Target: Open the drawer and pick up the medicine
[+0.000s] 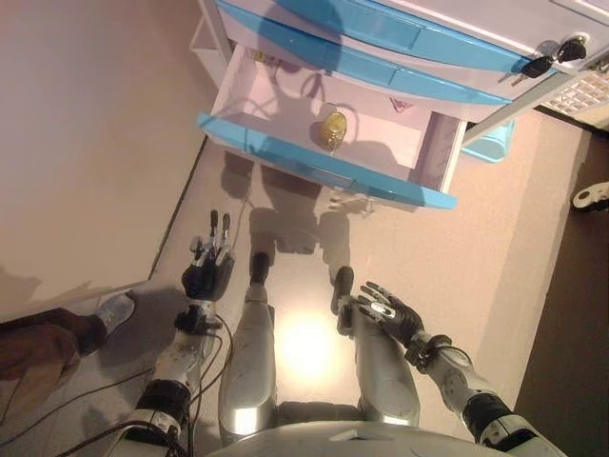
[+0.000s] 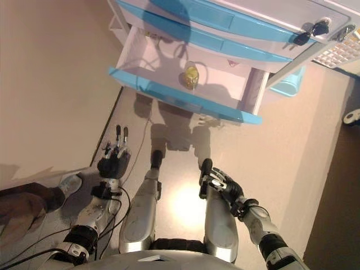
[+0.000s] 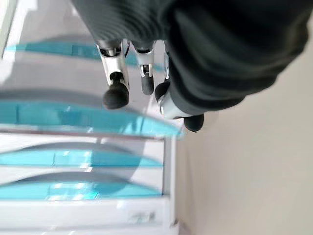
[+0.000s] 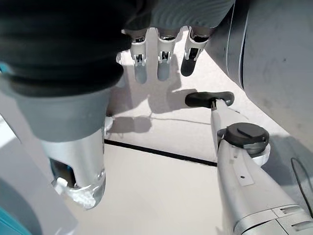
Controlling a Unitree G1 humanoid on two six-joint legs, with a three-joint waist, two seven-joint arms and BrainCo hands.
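Observation:
The white cabinet's third drawer point(image 1: 285, 107) stands pulled out, its blue front point(image 1: 319, 160) toward me. A small yellow medicine bottle point(image 1: 332, 129) lies inside near the middle, also seen as the bottle point(image 2: 191, 76) in the right eye view. My left hand point(image 1: 207, 269) hangs low at the left, well short of the drawer, fingers point(image 3: 116, 93) straight and holding nothing. My right hand point(image 1: 390, 316) hangs at the lower right with relaxed fingers point(image 4: 161, 61), also empty. Two shut blue drawers point(image 1: 381, 57) sit above the pulled-out one.
A beige wall point(image 1: 86, 143) runs along the left. A person's shoe point(image 1: 114, 309) and leg point(image 1: 38, 347) show at the lower left. Keys point(image 1: 557, 55) hang in the cabinet's lock. A light blue tub point(image 1: 490, 143) sits behind the cabinet at the right.

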